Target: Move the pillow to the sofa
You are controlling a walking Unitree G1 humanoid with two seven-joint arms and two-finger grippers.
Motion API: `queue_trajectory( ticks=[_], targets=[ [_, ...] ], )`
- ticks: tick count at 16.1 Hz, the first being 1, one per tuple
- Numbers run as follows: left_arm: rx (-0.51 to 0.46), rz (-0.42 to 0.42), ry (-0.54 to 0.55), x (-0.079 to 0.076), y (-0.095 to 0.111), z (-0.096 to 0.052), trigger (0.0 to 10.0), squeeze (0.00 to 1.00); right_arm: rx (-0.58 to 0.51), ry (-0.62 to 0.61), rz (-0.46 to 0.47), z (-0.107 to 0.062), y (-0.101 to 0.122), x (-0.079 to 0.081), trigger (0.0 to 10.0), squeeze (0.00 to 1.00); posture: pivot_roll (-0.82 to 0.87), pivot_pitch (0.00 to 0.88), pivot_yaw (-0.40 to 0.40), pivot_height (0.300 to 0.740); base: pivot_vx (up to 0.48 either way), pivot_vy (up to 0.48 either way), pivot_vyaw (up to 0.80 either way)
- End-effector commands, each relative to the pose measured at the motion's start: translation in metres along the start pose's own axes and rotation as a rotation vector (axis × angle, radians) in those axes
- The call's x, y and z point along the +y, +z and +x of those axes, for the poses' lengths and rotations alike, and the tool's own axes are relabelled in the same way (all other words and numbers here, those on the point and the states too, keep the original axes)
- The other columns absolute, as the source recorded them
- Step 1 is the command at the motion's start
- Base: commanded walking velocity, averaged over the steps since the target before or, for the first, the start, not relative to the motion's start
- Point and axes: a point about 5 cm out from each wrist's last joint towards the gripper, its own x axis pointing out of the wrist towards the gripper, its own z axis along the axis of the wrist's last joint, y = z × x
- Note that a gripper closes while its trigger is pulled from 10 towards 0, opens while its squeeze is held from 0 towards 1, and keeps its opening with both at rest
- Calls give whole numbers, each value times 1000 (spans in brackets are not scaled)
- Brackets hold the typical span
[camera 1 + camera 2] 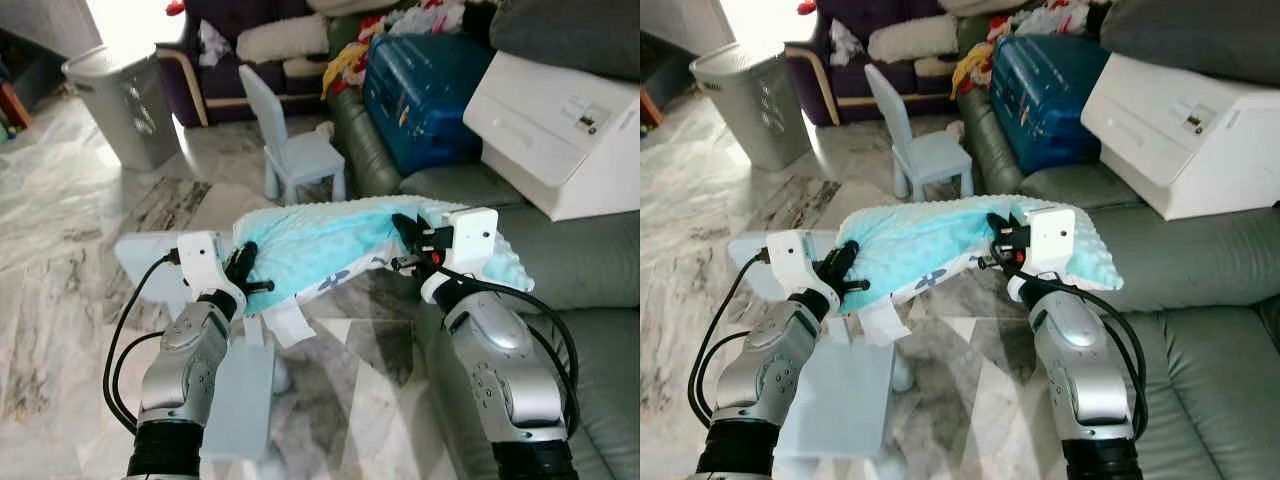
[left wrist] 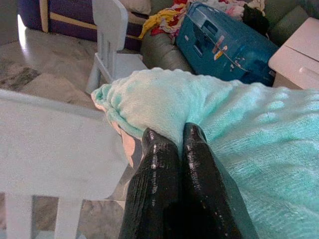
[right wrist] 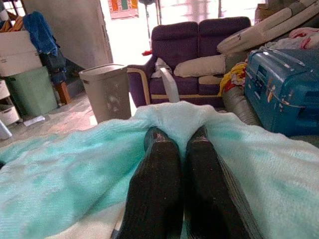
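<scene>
A soft turquoise pillow (image 1: 320, 240) hangs in the air between my two arms, just left of the grey-green sofa (image 1: 580, 270). My left gripper (image 1: 250, 275) is shut on the pillow's left end, its black fingers (image 2: 164, 169) pinching the fleece. At the right end, my right gripper (image 1: 408, 240) is shut on the pillow too, with both fingers (image 3: 159, 169) pressed into the fabric. The pillow's right corner (image 1: 1095, 255) reaches over the sofa seat.
A white box (image 1: 560, 130) and a blue suitcase (image 1: 430, 85) lie on the sofa further back. A pale blue child's chair (image 1: 295, 150) stands ahead, another pale blue chair (image 1: 240, 390) is under my left arm. A grey bin (image 1: 125, 100) stands at the far left on marble floor.
</scene>
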Motion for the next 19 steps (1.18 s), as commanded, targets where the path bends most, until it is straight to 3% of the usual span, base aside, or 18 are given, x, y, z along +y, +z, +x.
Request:
queue_trajectory(
  ticks=[1,19],
  targets=[
    [0,0,2,0,2,0,10000,0,-33,13,-1,3,7,3,10000,0,-193,0,43,740,-281,0,0],
    [5,4,-3,-1,2,2,10000,0,-35,10,-2,3,8,2,10000,0,-196,0,45,740,-269,0,0]
  ],
)
